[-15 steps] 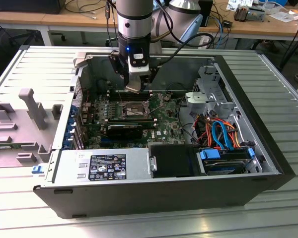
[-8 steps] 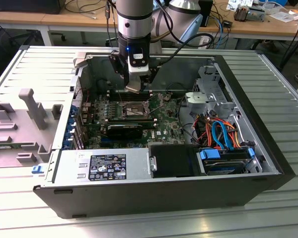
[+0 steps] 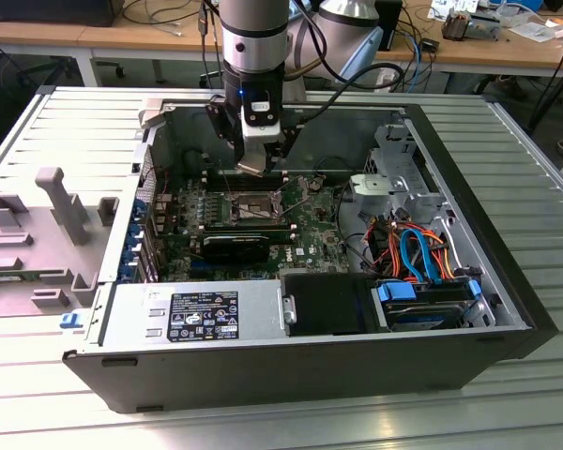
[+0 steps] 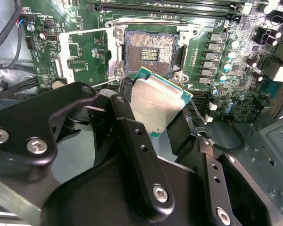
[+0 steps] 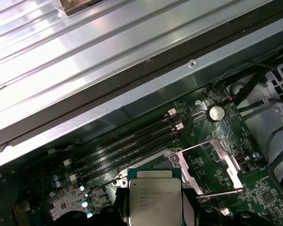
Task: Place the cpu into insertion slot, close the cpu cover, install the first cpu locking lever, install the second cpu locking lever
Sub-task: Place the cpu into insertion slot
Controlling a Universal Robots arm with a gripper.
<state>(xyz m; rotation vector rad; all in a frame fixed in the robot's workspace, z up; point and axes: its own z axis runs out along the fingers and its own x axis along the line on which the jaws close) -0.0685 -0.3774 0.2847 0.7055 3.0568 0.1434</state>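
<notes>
My gripper hangs inside the open computer case, shut on the cpu, a flat square chip with a silver-grey top and green edge. Black fingers clamp it from two sides. The chip hovers tilted just above and beside the insertion slot, a dark square socket whose gold contacts lie bare. In the first wrist view the cpu covers part of the insertion slot. The cpu cover, a thin silver frame, is flipped open beside the socket; the first wrist view shows the cpu cover too. In the exterior view the insertion slot lies below the gripper.
Long black memory slots run beside the socket. A black card lies in front of it. The power supply and a drive bay with orange and blue cables fill the case's near side. A grey fixture sits at the exterior view's left.
</notes>
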